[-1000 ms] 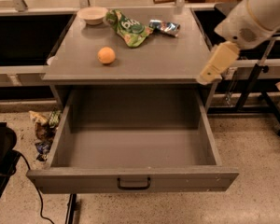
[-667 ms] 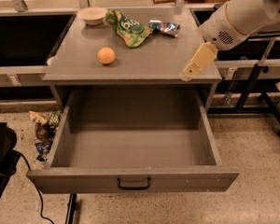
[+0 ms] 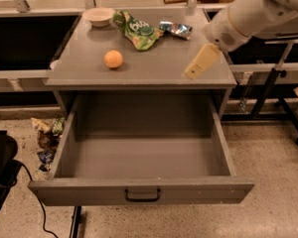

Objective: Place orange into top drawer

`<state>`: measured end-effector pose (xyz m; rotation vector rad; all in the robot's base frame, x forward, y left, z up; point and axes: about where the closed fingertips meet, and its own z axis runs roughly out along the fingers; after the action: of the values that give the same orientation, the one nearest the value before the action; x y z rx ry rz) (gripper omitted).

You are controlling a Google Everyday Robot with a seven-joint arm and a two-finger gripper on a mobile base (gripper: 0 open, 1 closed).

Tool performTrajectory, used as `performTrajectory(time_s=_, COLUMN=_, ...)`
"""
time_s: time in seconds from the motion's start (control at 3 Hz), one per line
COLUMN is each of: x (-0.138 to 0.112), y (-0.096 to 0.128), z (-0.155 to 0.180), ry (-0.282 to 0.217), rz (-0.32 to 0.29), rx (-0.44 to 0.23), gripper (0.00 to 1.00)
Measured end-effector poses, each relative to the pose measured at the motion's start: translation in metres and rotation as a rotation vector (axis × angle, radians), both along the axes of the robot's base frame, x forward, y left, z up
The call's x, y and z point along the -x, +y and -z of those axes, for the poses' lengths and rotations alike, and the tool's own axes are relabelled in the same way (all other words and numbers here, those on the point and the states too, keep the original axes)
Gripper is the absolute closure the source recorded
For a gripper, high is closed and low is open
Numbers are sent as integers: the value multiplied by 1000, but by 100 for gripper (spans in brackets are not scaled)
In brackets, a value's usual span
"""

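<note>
gripper (image 3: pixel 201 62) hangs over the right edge of the grey cabinet top (image 3: pixel 159 71), cream-coloured, tilted down to the left. apart or together? can't tell from here. out to its left, well apart, the orange (image 3: pixel 113 59) sits alone on that top, touching nothing else. further back lies a green snack bag (image 3: pixel 137 29), with a silver and blue drink can just beside it, and a cream bowl (image 3: pixel 99 16) sits at the rear left corner, its inside hidden. below, the top drawer (image 3: pixel 139 192) stands pulled wide out, nothing in it, only bare grey floor, with the black handle (image 3: pixel 142 197) at the centre of the front panel. litter (image 3: pixel 47 133) lies on the ground left of the drawer.
</note>
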<state>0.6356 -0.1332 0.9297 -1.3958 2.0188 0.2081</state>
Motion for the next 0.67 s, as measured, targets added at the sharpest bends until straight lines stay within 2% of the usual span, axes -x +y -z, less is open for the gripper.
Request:
performTrajectory(time_s=0.33, x=-48, y=26, z=11, ry=-22, rz=-15, rx=-47, gripper=0)
performTrajectory(time_s=0.67, x=-86, y=59, z=21, ry=-40, rz=-57, rx=-97, gripper=0)
